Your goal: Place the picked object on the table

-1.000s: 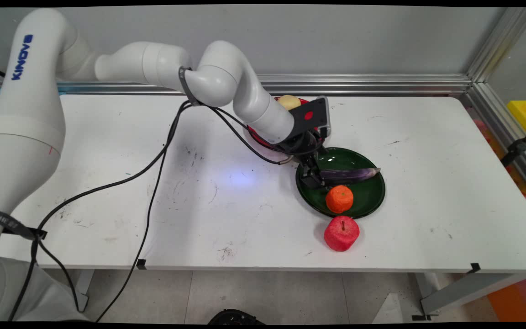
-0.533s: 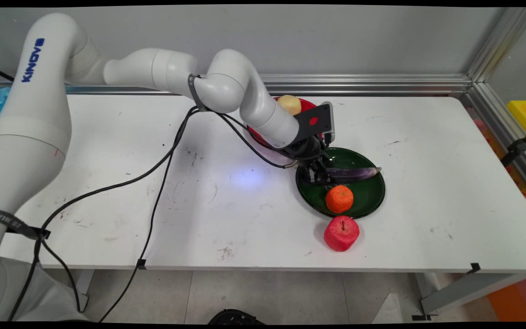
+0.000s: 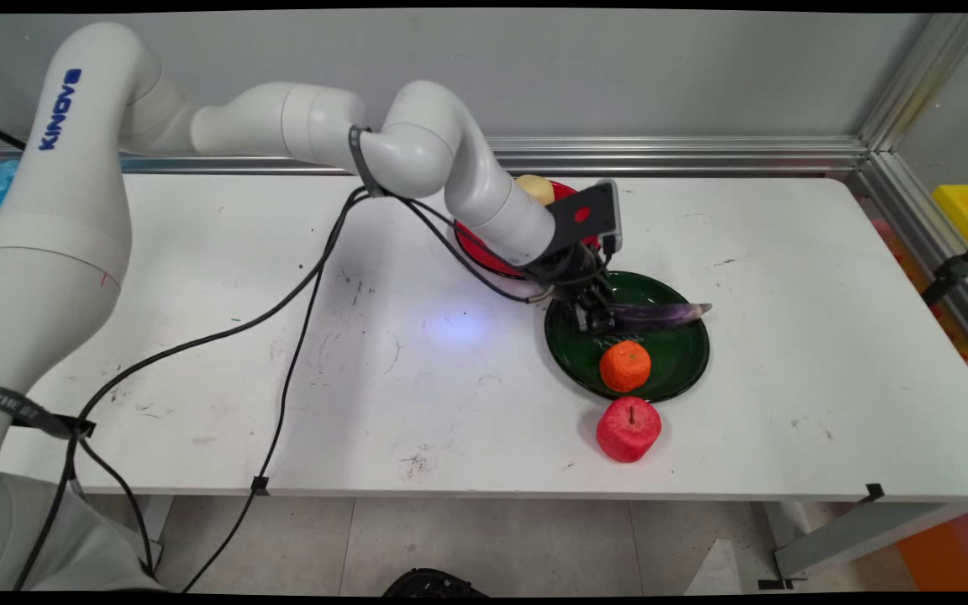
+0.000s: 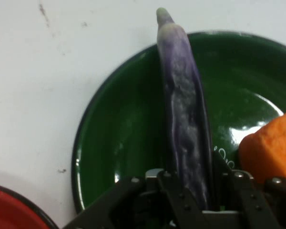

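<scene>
The end effector (image 3: pixel 595 318) clenches one end of the purple eggplant (image 3: pixel 656 313) above the green plate (image 3: pixel 686 365).

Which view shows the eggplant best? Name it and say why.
The hand view: the eggplant fills the frame lengthwise, clamped in the gripper over the green plate. The main view shows it small, one end hidden by the gripper.

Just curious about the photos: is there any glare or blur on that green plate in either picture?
Hand view: bright glare patches on the green plate beside the eggplant, and the gripper linkage at the bottom edge is soft. Main view: only a faint sheen on the plate's far rim, and the orange and apple look sharp.
</scene>
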You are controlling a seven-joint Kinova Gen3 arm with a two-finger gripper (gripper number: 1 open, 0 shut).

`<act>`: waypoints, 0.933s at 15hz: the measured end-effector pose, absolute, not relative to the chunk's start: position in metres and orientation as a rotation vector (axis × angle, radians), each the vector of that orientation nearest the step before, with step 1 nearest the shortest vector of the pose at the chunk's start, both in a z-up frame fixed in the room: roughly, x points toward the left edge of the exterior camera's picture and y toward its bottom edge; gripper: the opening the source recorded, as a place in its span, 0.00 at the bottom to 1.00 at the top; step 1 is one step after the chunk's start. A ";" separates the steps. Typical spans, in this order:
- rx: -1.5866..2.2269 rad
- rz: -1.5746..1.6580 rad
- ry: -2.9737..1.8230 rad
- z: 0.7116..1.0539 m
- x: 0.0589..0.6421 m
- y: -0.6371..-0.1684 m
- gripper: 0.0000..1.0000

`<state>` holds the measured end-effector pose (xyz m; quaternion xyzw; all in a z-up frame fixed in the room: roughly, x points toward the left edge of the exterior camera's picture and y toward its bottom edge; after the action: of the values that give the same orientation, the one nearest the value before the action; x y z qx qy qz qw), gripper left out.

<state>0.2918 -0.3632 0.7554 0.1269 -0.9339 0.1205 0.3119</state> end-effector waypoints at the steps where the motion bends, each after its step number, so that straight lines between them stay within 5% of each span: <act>1: 0.342 0.315 -2.459 0.762 0.294 -0.364 0.00; 14: 0.461 0.206 -2.539 0.828 0.384 -0.332 0.00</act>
<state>0.3837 -0.3317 0.8281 0.1714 -0.9436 0.0765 0.2727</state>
